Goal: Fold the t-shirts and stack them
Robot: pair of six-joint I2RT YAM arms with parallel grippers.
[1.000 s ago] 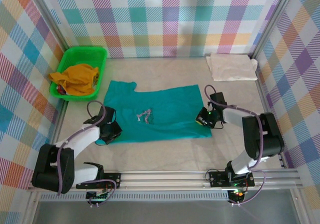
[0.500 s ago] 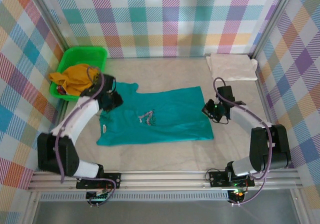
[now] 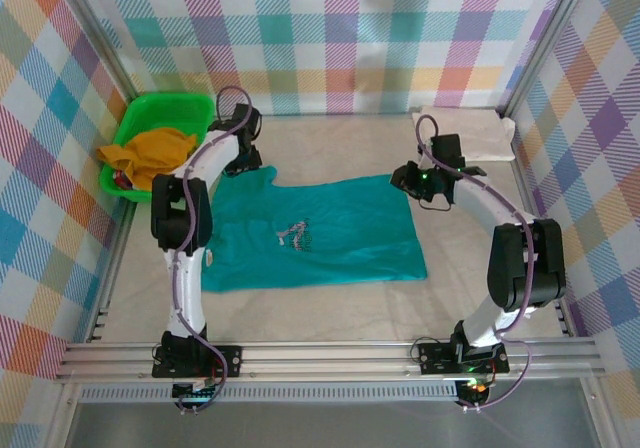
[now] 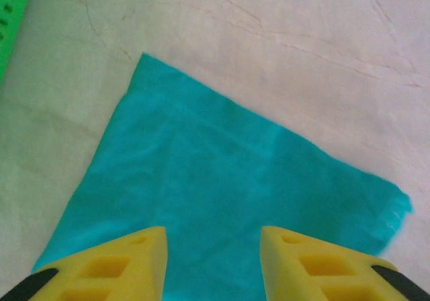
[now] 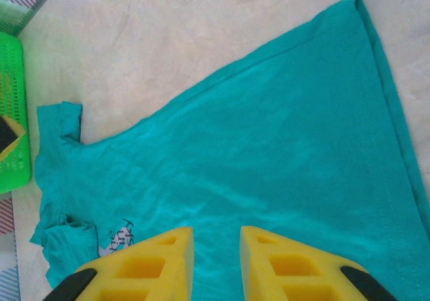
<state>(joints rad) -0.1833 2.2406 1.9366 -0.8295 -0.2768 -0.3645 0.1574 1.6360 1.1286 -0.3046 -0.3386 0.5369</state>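
The teal t-shirt [image 3: 310, 233] lies spread flat mid-table, its silver print [image 3: 292, 234] facing up. My left gripper [image 3: 245, 158] hovers over the shirt's far-left sleeve [image 4: 222, 187], its yellow fingers [image 4: 134, 261] open with nothing between them. My right gripper [image 3: 410, 180] sits over the shirt's far-right corner, open by a narrow gap above the teal cloth [image 5: 255, 146]; the print [image 5: 117, 237] shows at the lower left of that view. The cream-white t-shirt [image 3: 465, 133] lies folded at the far right corner of the table.
A green plastic basket [image 3: 135, 118] holding an orange cloth [image 3: 155, 158] stands at the far left, close to my left gripper; its edge [image 4: 8, 25] shows beside the sleeve. Metal frame rails border the table. Bare tabletop [image 3: 330, 143] lies beyond the shirt.
My left arm swung from the shirt's near-left edge up to its far-left sleeve by the basket. My right gripper moved from the near-right hem to the far-right corner. The shirt lies flatter.
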